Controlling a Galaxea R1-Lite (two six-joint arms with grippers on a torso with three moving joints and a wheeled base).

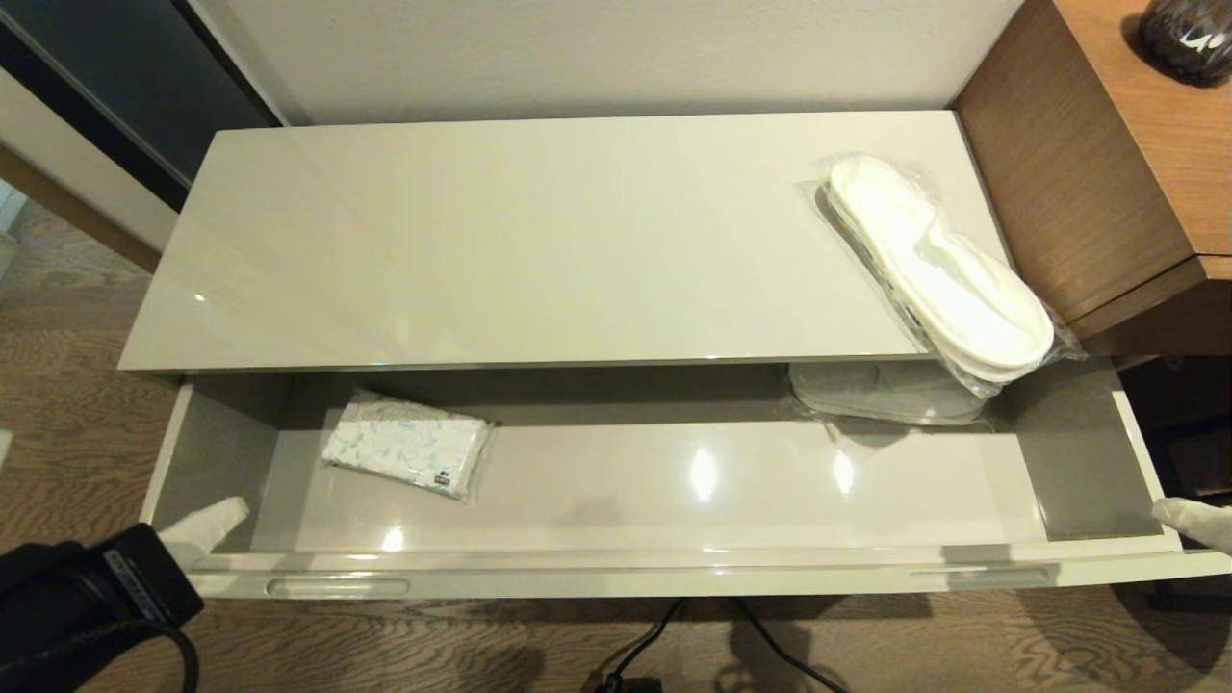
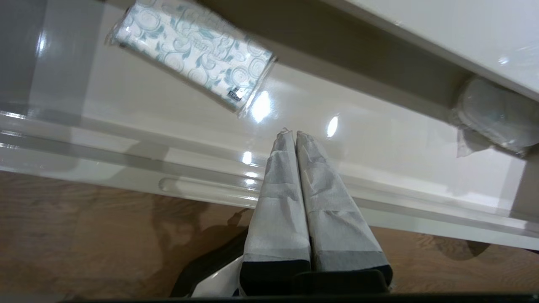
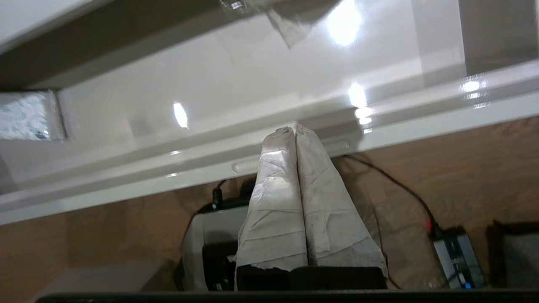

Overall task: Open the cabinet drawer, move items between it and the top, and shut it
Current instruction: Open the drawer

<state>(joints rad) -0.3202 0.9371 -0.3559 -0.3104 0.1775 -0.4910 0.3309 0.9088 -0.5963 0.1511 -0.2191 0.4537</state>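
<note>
While both cloth-wrapped hands (image 2: 293,134) (image 3: 293,129) pinched empty: crinkly wrapped slippers (image 1: 938,274) on glossy slab (image 1: 500,241), drawer (image 1: 626,568) agape.

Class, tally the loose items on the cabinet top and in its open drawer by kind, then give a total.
Wrapped slipper pairs: 2, one on the top, one in the drawer
Patterned soft packets: 1, in the drawer
Total: 3

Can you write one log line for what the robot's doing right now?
drawer: open | slippers: on cabinet top, right end | left gripper: shut, empty | right gripper: shut, empty
</note>
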